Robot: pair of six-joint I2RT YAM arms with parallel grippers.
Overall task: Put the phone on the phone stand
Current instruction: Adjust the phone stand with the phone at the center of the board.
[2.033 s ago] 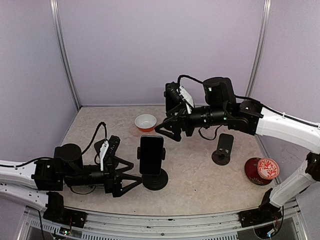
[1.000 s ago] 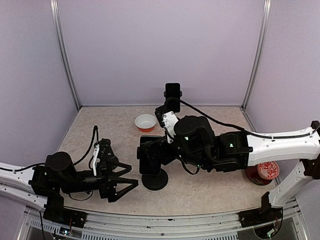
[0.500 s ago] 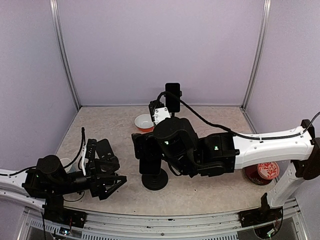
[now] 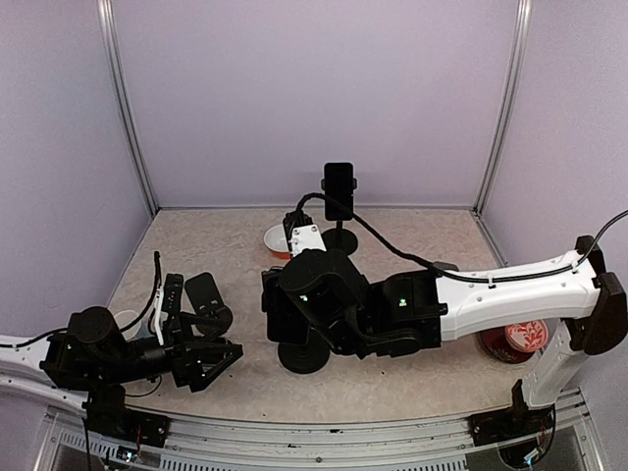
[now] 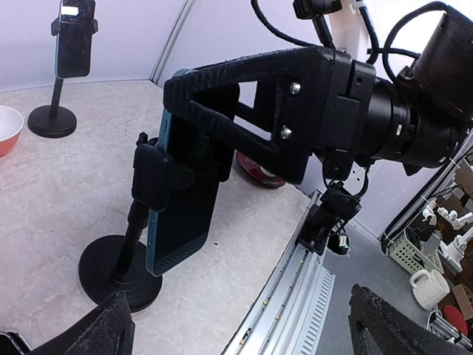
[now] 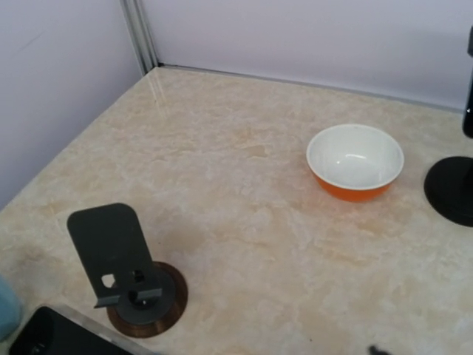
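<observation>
room: lavender walls point(image 4: 314, 88) with 2 metal corner posts, and a beige marbled surface point(image 4: 196, 255) across the lower half of the overhead view.
phone point(image 5: 181, 214): dark with a teal edge, upright and slightly tilted. It is seated in the clamp of the phone stand point(image 5: 111, 270), at the centre of the overhead view and left of centre in the left wrist view.
phone stand: black, with a round base on the surface, a thin stem, and a side clamp against the phone's edge.
right tool point(image 5: 194, 111): reaches in from the right of the overhead view. 1 black triangular finger lies across the phone's upper part and the other is hidden behind the phone. I cannot tell whether it is clamped on the phone or only set around it.
left tool point(image 4: 224, 365): lower left of the overhead view, fingers wide apart and holding nothing, near the stand's base but not touching it.
second phone point(image 4: 340, 190): upright on a tall stand point(image 4: 340, 238) at the back centre of the overhead view.
bowl point(image 6: 355, 159): orange outside and white inside, just left of the tall stand's base.
small stand point(image 6: 122, 255): a dark plate on a round brown base, lower left of the right wrist view.
red container point(image 4: 520, 334): at the right of the overhead view, partly behind the right arm.
</observation>
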